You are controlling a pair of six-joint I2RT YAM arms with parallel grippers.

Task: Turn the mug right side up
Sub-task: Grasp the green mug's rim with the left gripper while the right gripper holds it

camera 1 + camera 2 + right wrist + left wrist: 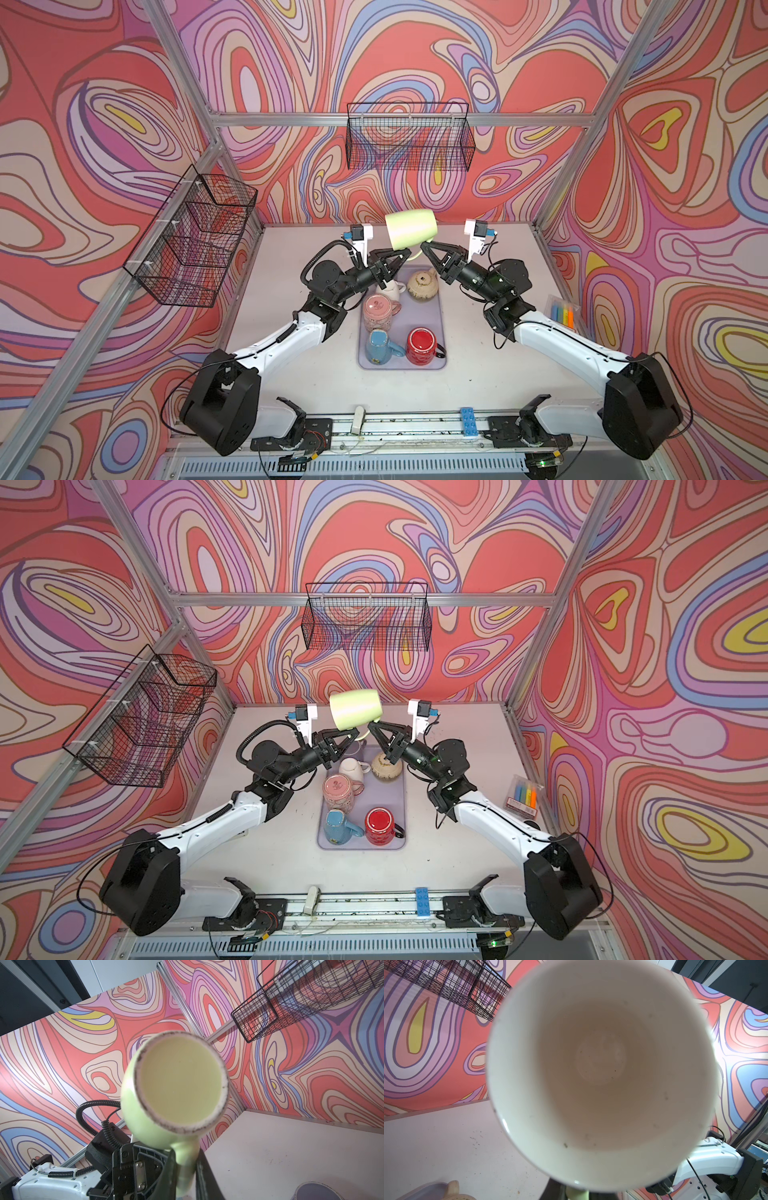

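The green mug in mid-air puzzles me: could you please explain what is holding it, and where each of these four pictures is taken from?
Two robot arms stand at a table. Two pictures look down from one overhead stereo camera; the other two come from a camera on each arm's wrist. The mug is off the table, tipped sideways. The left end effector is shut on its handle near the rim, so the left wrist view looks into it. The right end effector is shut on its handle; that wrist view shows the base. Below lies a tray with a teapot, a white mug, a pink mug, a blue mug and a red mug.
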